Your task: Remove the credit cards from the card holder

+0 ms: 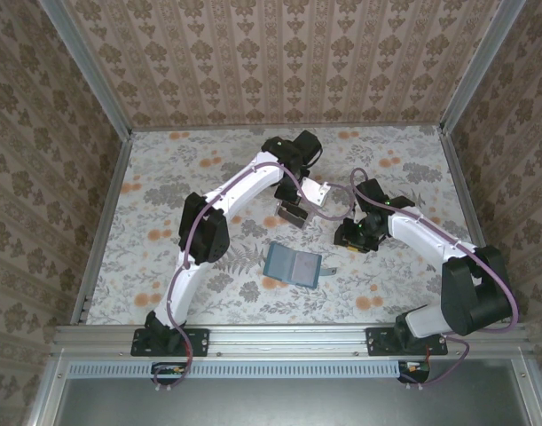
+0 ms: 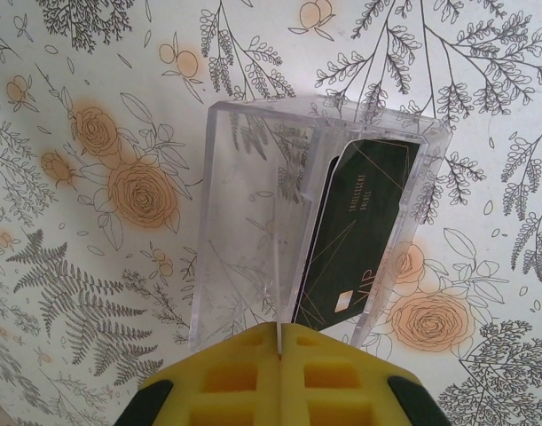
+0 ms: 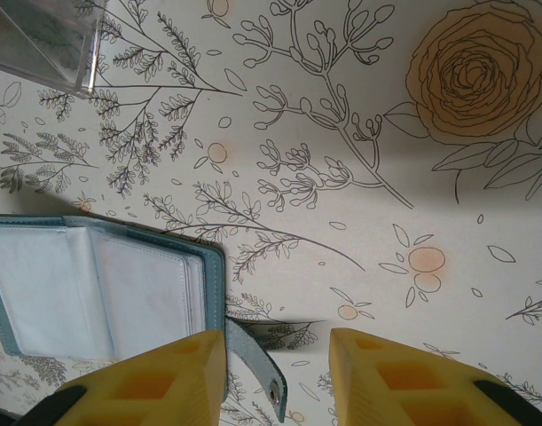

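The card holder (image 1: pixel 293 264) lies open on the floral table, teal-edged with pale clear sleeves (image 3: pixel 102 284) and a strap tab (image 3: pixel 257 359) at its side. My right gripper (image 3: pixel 275 342) hangs open above the table, behind and to the right of the tab, with nothing between its fingers. A dark credit card (image 2: pixel 359 231) marked VIP lies in the right half of a transparent plastic tray (image 2: pixel 244 222). My left gripper (image 2: pixel 278 342) is shut on the tray's thin middle wall, behind the holder (image 1: pixel 297 211).
The table is ringed by patterned walls and metal rails (image 1: pixel 102 213). One corner of the tray (image 3: pixel 49 40) sits close behind the holder. Open floral tabletop (image 1: pixel 155 204) stretches to the left and to the far right.
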